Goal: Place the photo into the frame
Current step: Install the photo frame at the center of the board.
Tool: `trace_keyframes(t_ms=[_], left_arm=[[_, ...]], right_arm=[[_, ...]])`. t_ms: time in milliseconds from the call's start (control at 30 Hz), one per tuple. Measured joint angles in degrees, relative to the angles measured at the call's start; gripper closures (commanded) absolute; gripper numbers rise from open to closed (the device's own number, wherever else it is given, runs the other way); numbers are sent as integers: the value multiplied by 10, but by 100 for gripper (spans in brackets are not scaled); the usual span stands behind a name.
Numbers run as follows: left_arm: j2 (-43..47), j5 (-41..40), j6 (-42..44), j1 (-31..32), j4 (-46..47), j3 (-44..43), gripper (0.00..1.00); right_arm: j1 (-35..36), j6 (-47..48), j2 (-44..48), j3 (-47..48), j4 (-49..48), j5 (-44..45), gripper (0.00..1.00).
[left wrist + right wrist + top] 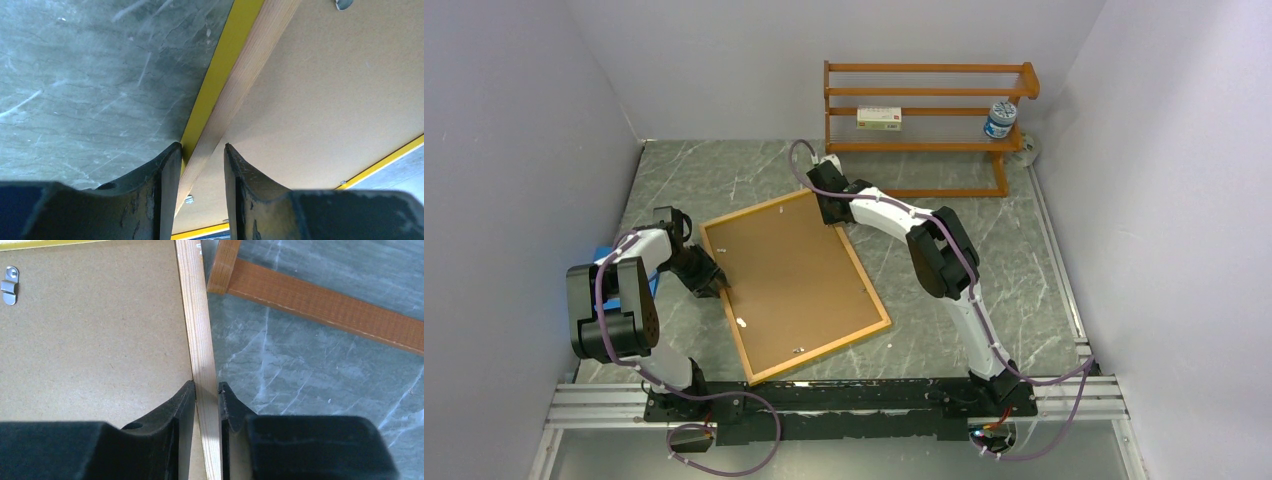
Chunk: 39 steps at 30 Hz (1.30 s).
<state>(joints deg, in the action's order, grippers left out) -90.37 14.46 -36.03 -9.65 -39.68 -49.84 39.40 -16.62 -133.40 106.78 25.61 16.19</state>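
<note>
The frame (871, 288) lies back up in the middle of the table, light wood rails around a brown backing board (789, 280). My left gripper (719, 283) is at its left rail. In the left wrist view the rail (240, 75), yellow on its outer side, runs slantwise between my left gripper's (202, 146) fingertips, which are partly open around it. My right gripper (832, 215) is at the far right corner. In the right wrist view its fingers (206, 385) press both sides of the wood rail (197, 315). The photo is out of view.
An orange-brown shelf rack (924, 120) stands at the back, holding a small box (879, 119) and a jar (1000, 119). Its foot bar (325, 305) lies just beyond my right gripper. A blue sheet (604, 250) shows beneath my left arm. Walls close in on three sides.
</note>
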Motion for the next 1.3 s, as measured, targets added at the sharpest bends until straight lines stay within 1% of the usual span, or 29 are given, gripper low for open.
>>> trace_keyframes(t_ms=[133,200,233,333,400,567,633,733,800,833,900,1033,1133,1300], left_arm=[[0,0,0,0,0,0,59],[-1,0,0,0,0,0,59],[-2,0,0,0,0,0,58],[-3,0,0,0,0,0,58],[-3,0,0,0,0,0,58],[-3,0,0,0,0,0,57],[-3,0,0,0,0,0,54],[3,-4,0,0,0,0,50],[13,-5,0,0,-1,0,50],[20,-8,-1,0,-1,0,50],[35,-13,-2,0,-2,0,53],[60,-26,-5,0,-4,0,63],[76,-28,-9,0,-3,3,65],[92,-27,-18,0,-3,38,64]], right_arm=[[0,2,0,0,0,-3,78],[-1,2,1,-1,-1,-6,76],[-1,2,2,-2,-2,-9,73],[-3,-2,2,-2,-1,-16,62],[-6,-13,2,3,10,-16,52],[-15,-57,-5,64,108,-21,39],[-19,-75,-2,78,131,-30,37],[-22,-97,12,71,145,-51,37],[-24,-111,28,55,151,-75,40],[-24,-115,34,48,151,-85,43],[-24,-126,52,22,142,-117,50],[-14,-148,96,-63,88,-191,61],[6,-158,112,-110,43,-250,65],[59,-150,112,-135,-10,-320,69]])
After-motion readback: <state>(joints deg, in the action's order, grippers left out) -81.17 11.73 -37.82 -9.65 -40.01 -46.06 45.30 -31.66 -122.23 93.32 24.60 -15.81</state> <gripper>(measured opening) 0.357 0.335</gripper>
